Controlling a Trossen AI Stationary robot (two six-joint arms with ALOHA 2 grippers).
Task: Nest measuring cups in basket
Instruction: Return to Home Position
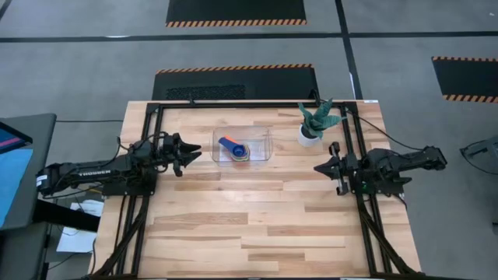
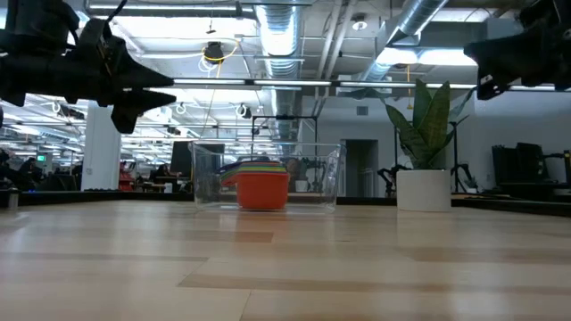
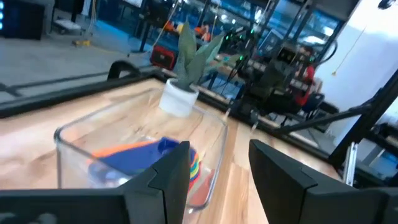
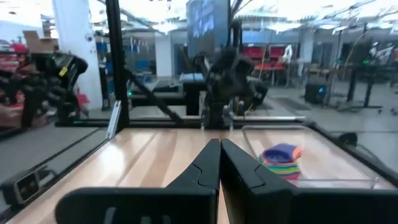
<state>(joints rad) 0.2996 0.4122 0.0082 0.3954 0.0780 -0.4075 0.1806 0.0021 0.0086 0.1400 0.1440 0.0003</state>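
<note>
The clear basket [image 1: 243, 145] stands on the table's far middle. Inside it the measuring cups [image 1: 235, 148] sit nested in one stack, a blue one on top and an orange one outermost [image 2: 262, 190]; coloured rims show between them [image 4: 281, 163]. My left gripper [image 1: 191, 153] hovers above the table just left of the basket, fingers open and empty [image 3: 221, 171]. My right gripper [image 1: 318, 167] hangs above the table to the basket's right, near the plant, fingers shut and empty [image 4: 219, 163].
A white pot with a green plant [image 1: 313, 124] stands right of the basket, close to the right arm. A black frame [image 1: 257, 103] runs along the table's far edge and down both sides. Bare wood stretches across the near half [image 1: 249, 225].
</note>
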